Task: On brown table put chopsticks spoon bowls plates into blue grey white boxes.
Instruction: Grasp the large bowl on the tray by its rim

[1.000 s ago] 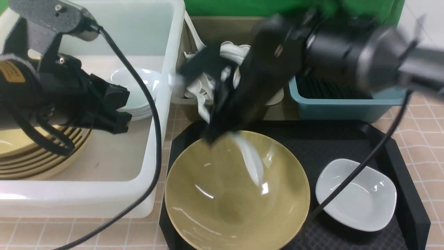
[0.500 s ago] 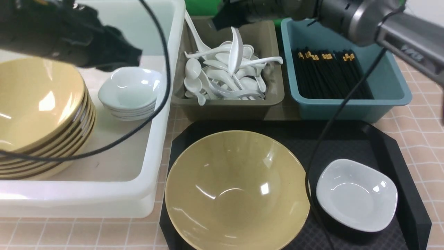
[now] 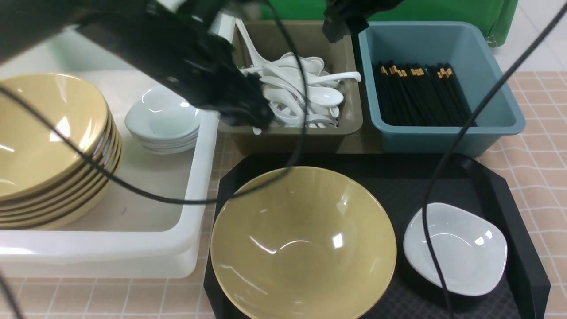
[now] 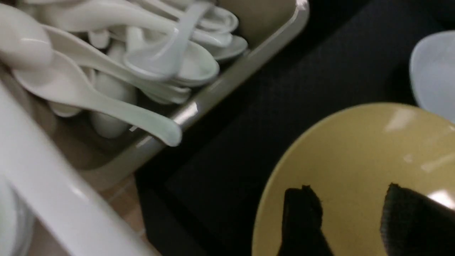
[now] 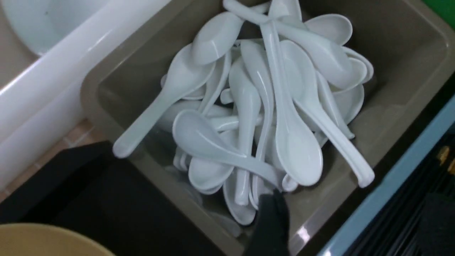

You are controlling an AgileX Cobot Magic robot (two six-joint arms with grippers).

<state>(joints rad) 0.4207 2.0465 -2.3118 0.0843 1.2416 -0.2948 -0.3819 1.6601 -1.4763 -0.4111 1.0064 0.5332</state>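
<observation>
**Left arm swings across; the upright spoon is down in the pile**

Front view: since half a second ago my left gripper [image 3: 248,110] has come from over the white box [image 3: 195,186] to the near left corner of the grey box [image 3: 350,126]. One of the spoons [image 3: 310,91] that stood upright now lies flat in that box with the rest. My right gripper [image 3: 343,22] hangs above the grey box's far edge. The yellow bowl [image 3: 303,239] and the small white dish [image 3: 456,248] sit on the black tray [image 3: 487,177]. The chopsticks [image 3: 421,97] lie in the blue box [image 3: 443,137].

Left wrist view: my fingers [image 4: 302,213] stand apart with nothing between them, over the yellow bowl's rim.

Right wrist view: my jaws are spread wide and empty, above the spoons heaped in the grey box.
</observation>
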